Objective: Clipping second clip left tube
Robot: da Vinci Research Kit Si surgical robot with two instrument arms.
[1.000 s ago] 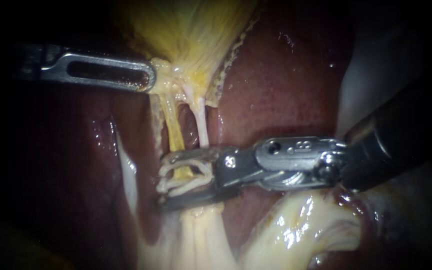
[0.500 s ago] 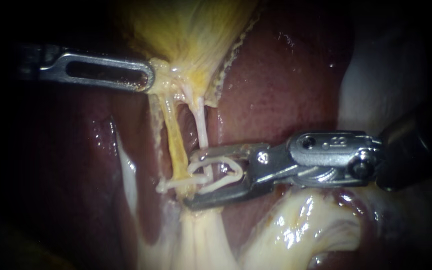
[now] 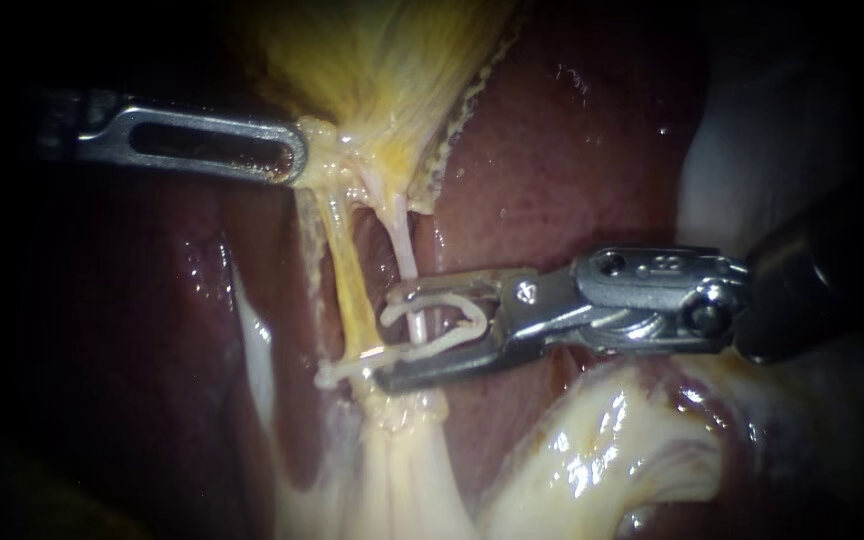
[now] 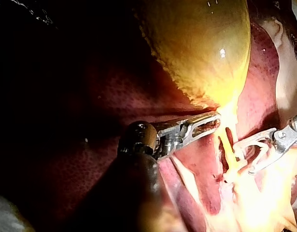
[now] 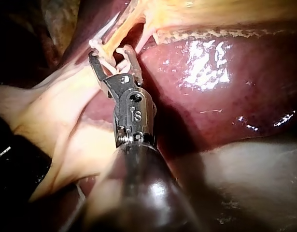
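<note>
My left instrument (image 3: 294, 160) pinches the gallbladder (image 3: 382, 70) neck. My right instrument (image 3: 387, 337), spread wide, cradles an open clip (image 3: 447, 302) in front of the right tube (image 3: 402, 245), just beside the yellow left tube (image 3: 347, 290).

A dark red, glossy liver (image 3: 572, 170) is the bed that carries everything. On it lies a yellow bulging gallbladder (image 3: 382, 70). From the gallbladder's narrow end a yellow tube (image 3: 349, 290) and, just beside it, a thin white tube (image 3: 404, 245) run across the liver to pale, shiny fatty tissue (image 3: 602, 450).
</note>
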